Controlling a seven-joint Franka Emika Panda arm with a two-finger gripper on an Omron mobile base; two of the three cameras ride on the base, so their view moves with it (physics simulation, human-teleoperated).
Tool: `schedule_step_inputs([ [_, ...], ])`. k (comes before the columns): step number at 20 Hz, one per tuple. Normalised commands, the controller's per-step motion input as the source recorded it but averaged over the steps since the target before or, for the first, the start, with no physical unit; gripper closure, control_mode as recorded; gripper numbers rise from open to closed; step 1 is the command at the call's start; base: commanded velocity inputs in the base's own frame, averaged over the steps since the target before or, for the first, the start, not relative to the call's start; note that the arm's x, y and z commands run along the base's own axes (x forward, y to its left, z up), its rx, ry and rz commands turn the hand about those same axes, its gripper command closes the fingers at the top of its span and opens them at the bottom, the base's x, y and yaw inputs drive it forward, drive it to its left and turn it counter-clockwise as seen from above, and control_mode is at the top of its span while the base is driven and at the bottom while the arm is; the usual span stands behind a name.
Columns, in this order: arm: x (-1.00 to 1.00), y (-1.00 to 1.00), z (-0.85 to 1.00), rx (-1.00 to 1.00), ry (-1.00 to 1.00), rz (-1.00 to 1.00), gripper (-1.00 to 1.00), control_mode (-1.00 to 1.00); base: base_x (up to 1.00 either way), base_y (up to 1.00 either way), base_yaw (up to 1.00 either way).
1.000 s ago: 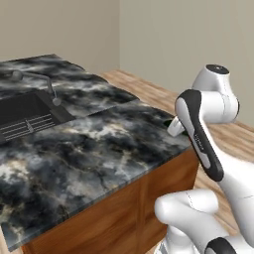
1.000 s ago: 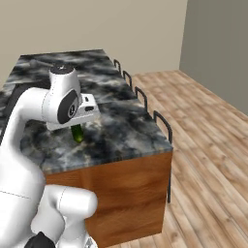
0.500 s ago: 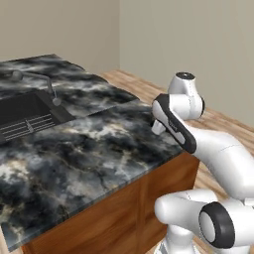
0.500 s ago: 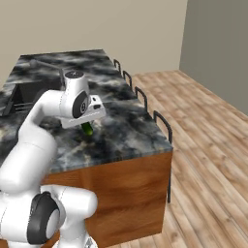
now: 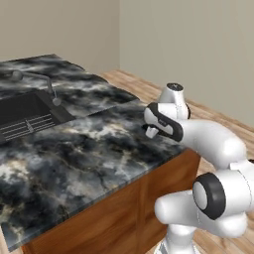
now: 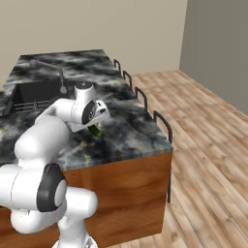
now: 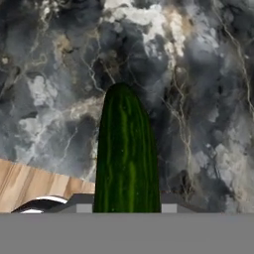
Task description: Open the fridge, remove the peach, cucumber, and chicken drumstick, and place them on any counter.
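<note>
Glossy white arm (image 5: pixel 213 141), dark joints

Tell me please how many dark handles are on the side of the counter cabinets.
4 handles along the counter side, in the right base view: nearest corner, then and farthest. Others may be hidden on the other sides.

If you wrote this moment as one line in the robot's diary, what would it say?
step: carrying cucumber over counter | fingers: closed on cucumber | cucumber: above marbled top near its edge, not set down | sink: beyond, untouched
</note>
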Motion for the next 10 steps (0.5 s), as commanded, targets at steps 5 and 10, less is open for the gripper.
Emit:
schedule_step_inputs([
  [5,0.6,0.09,-0.47,0.0,0.0,0.05,1.0,-1.0,0.0,0.0,0.0],
  [10,0.57,0.22,-0.39,-0.01,0.04,0.01,1.0,-1.0,0.0,0.0,0.0],
])
